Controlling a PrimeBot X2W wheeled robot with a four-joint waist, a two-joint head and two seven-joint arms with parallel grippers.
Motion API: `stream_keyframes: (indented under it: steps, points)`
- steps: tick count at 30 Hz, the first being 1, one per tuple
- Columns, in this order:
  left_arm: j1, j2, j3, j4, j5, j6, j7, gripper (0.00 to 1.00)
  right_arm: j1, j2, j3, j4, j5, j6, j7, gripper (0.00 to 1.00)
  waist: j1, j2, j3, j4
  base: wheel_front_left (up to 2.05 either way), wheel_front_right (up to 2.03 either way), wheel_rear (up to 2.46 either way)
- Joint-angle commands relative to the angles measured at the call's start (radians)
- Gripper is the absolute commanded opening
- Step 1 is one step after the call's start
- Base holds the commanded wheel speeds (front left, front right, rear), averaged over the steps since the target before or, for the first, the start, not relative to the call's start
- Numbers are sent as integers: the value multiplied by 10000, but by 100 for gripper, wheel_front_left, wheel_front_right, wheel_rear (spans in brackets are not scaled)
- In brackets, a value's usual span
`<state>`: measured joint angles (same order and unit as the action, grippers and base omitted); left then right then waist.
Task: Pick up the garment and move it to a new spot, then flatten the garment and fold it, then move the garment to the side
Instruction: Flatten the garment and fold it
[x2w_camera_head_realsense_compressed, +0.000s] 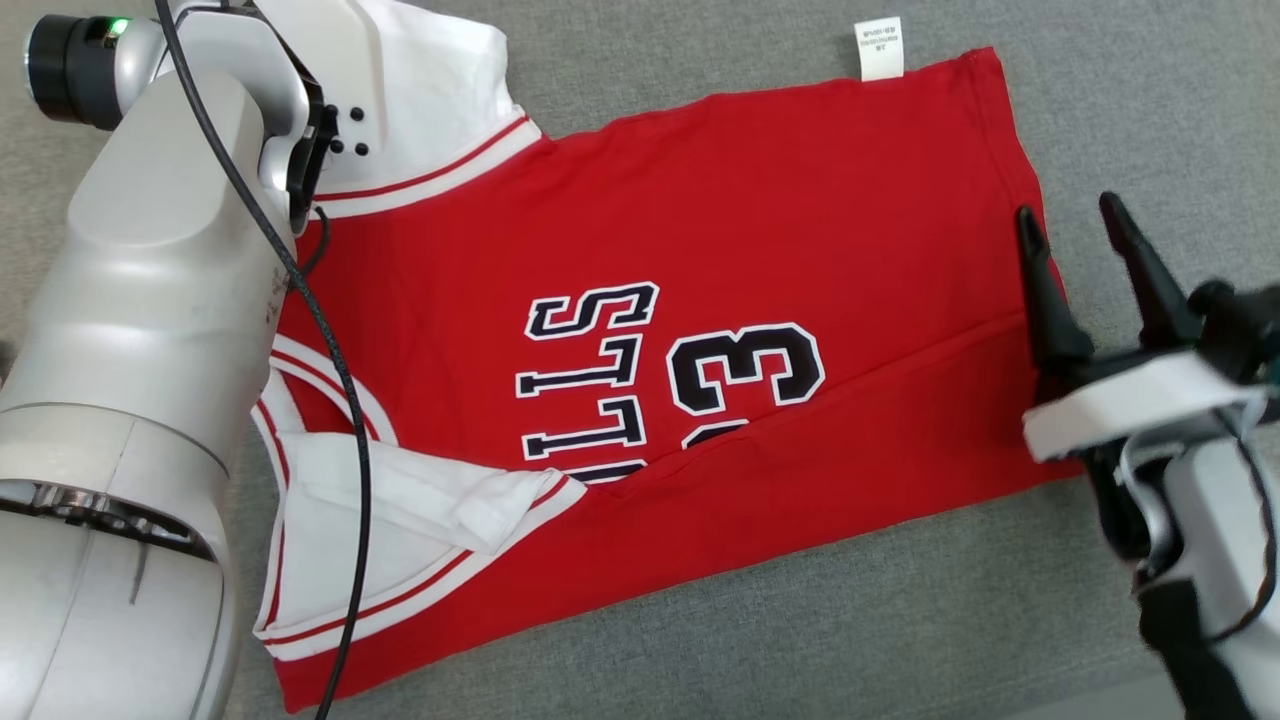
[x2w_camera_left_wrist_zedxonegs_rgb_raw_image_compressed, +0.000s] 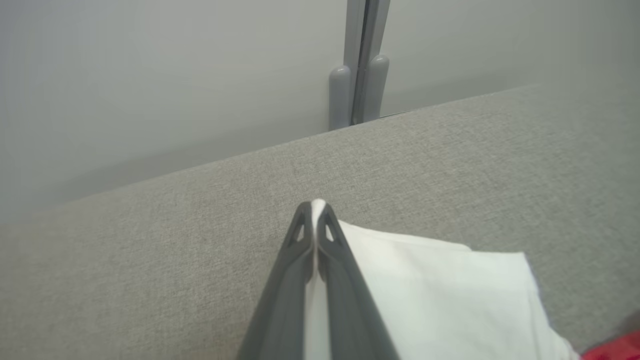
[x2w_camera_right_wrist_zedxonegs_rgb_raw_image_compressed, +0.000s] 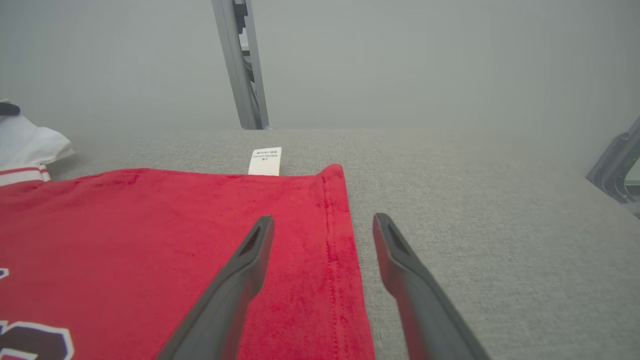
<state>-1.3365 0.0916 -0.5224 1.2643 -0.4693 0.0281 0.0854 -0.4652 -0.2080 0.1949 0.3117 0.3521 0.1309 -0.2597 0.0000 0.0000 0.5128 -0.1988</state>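
**Left claw pinches the jersey's white corner**

Your red jersey (x2w_camera_head_realsense_compressed: 700, 200) lies partly folded over on the grey surface (x2w_camera_head_realsense_compressed: 1100, 100). Your left gripper (x2w_camera_left_wrist_zedxonegs_rgb_raw_image_compressed: 315, 210) is clamped tight on the jersey's white fabric (x2w_camera_left_wrist_zedxonegs_rgb_raw_image_compressed: 440, 290). Your right gripper (x2w_camera_head_realsense_compressed: 1065, 210) stands wide, straddling the jersey's hem with one finger over the red cloth.

even, soft light; hazy wrist-view backgrounds

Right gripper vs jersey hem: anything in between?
Nothing visible. The right gripper is open, one finger over the red jersey, the other over the bare grey surface, straddling the hem edge. The left gripper is shut on the jersey's white fabric at the opposite end.
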Motion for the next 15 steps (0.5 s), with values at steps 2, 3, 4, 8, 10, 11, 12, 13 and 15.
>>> stream_keyframes:
  steps: [2, 3, 4, 8, 10, 11, 12, 13, 15]
  points:
    - [162, 35, 65, -85, -132, -203, -219, 0, -763, -329, 165, 654, 500, -1, 429, 100, 0, 0, -212, 165, 0, 0, 0]
    - [188, 29, 60, -102, -143, -295, -313, 0, -1095, -469, 303, 1017, 737, 0, 746, 100, 0, 0, -261, 205, 0, 0, 0]
    - [196, 25, 45, -125, -161, -382, -396, 0, -1429, -579, 408, 1365, 1007, 0, 1092, 100, 0, 0, -298, 238, 0, 0, 0]
    - [147, -41, 7, -273, -247, -692, -683, 0, -2876, -1053, 1059, 2475, 1868, 0, 2512, 100, 0, 0, -367, 406, 0, 0, 0]
    - [140, -50, -44, -326, -239, -766, -754, 0, -3522, -1187, 1359, 3022, 2052, -1, 3079, 100, 0, 0, -390, 454, 0, 0, 0]
    - [135, -58, -74, -356, -219, -779, -782, 0, -3826, -1211, 1529, 3317, 2119, -1, 3356, 100, 0, 0, -389, 478, 0, 0, 0]
    - [129, -70, -106, -374, -208, -807, -787, 0, -4106, -1206, 1662, 3571, 2199, -1, 3598, 100, 0, 0, -383, 506, 0, 0, 0]
    - [128, -79, -139, -396, -200, -824, -800, 0, -4400, -1179, 1793, 3853, 2300, -1, 3817, 100, 0, 0, -378, 537, 0, 0, 0]
    - [81, -96, -228, -454, -158, -863, -774, 0, -4915, -1126, 2038, 4347, 2506, -1, 4186, 100, 0, 0, -336, 608, 0, 0, 0]
